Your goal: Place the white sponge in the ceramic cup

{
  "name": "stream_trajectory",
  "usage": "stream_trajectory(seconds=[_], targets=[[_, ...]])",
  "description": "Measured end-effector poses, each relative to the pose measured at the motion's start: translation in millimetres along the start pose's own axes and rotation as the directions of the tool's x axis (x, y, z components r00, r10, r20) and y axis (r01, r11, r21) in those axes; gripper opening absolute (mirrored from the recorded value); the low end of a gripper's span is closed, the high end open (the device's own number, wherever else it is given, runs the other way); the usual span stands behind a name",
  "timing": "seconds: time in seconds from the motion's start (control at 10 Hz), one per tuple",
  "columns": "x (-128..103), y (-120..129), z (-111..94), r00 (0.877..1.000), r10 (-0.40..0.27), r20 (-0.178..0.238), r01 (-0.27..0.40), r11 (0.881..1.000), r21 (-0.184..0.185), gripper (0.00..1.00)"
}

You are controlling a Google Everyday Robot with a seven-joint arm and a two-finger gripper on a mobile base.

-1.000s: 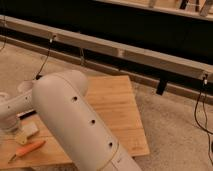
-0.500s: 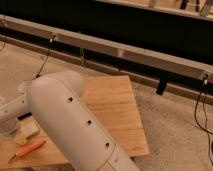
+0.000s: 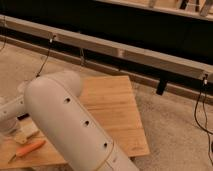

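Wooden table held the white sponge at 8 o'clock, carrot at 7; gripper hung at 9 o'clock, clenched or released I cannot tell.

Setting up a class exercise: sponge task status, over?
Gripper at left edge, partly seen. Off-white rectangular sponge lying on wooden board. Ceramic cup not visible. White arm blocks view.

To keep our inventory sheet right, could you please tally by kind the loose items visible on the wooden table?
white sponge: 1
carrot: 1
Total: 2
The end effector is partly in view, at the left edge, where the arm reaches over the wooden table.
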Motion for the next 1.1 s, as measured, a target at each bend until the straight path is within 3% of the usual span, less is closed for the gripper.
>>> stream_trajectory(seconds=[0.1,0.5,0.7,0.9,1.0,1.1], targets=[[1,-1,2,1.000,0.015,0.011,-0.015,1.000,-0.007,0.58],[1,-3,12,0.998,0.036,0.045,-0.034,0.998,-0.056,0.18],[-18,-13,3,0.997,0.011,0.083,-0.007,0.999,-0.047,0.01],[-42,-42,-42,0.985,-0.001,0.172,-0.006,0.999,0.040,0.00],[-51,-65,-87,0.974,-0.017,0.226,-0.013,0.991,0.131,0.00],[-49,-75,-111,0.970,-0.024,0.243,-0.021,0.984,0.180,0.00]])
